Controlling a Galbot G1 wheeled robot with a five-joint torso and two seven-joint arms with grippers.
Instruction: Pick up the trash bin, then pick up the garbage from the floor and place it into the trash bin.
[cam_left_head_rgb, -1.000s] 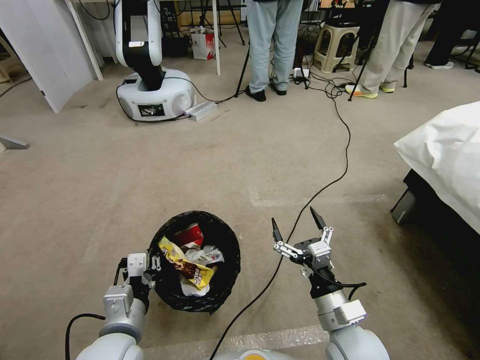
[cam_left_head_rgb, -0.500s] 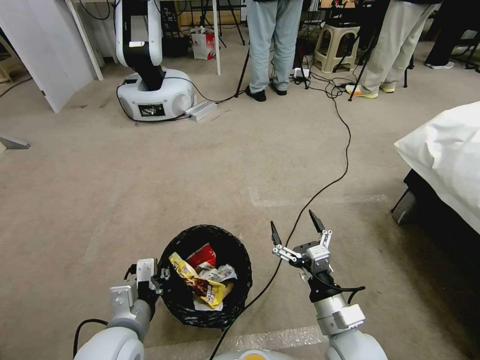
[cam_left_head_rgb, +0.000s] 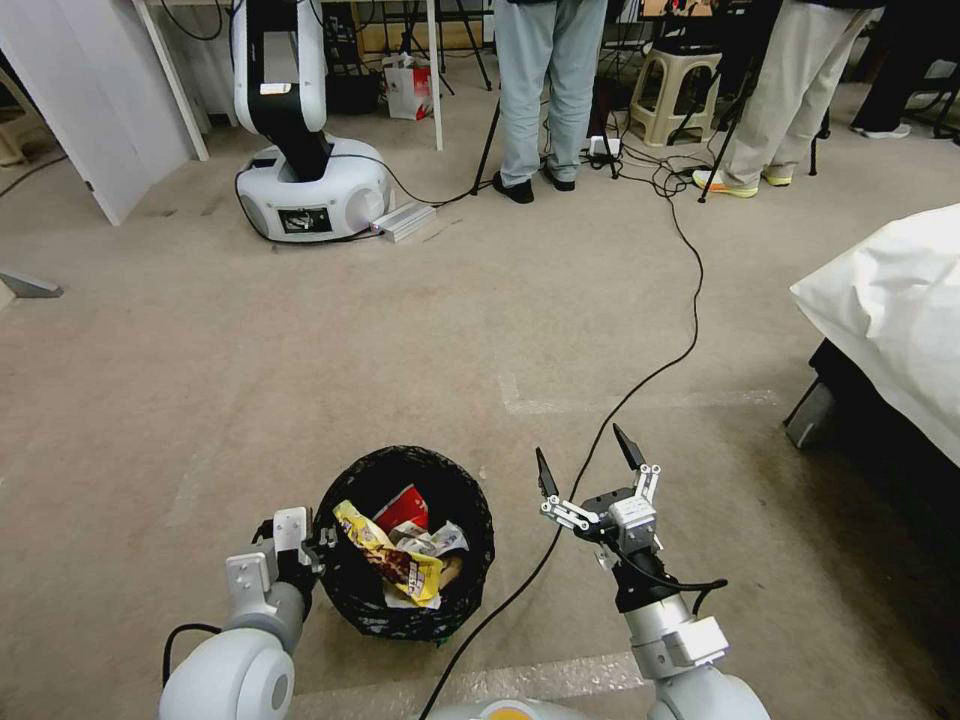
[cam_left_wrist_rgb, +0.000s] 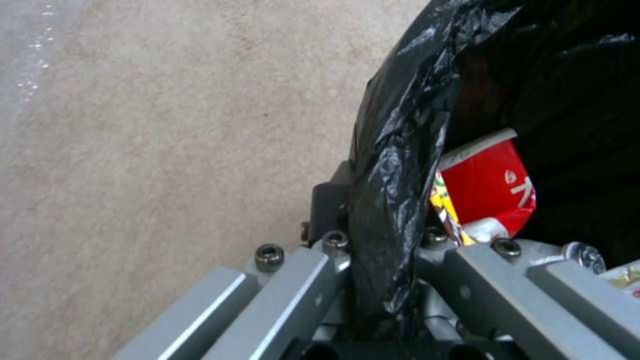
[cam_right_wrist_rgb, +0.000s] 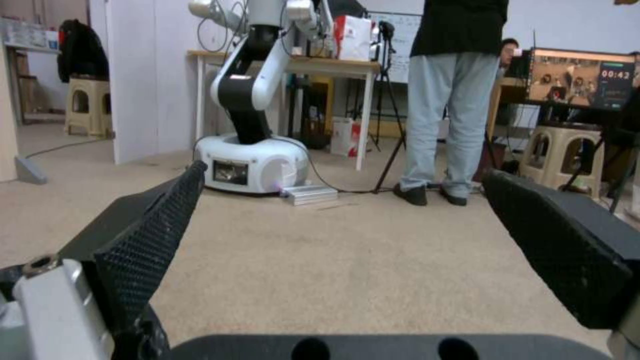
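left gripper: clamped on the near-left rim of the small round bin lined with crinkly black bag, near the robot | bin: holds yellow snack wrapper, red-and-white squashed cup, white tissue | right gripper: jaws spread, empty, just right of bin, pointing far | carpet floor ahead: no loose litter visible

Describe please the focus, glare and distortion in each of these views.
Head view: sharp, wide-angle, edges bent outward, soft even light, faint shadow under the trash bin. Left wrist view: the left gripper is clamped on the bin's rim, its near metal links soft, with glare streaks on the black bag. Right wrist view: the right gripper is open, its near fingers blurred, the room behind mildly soft.
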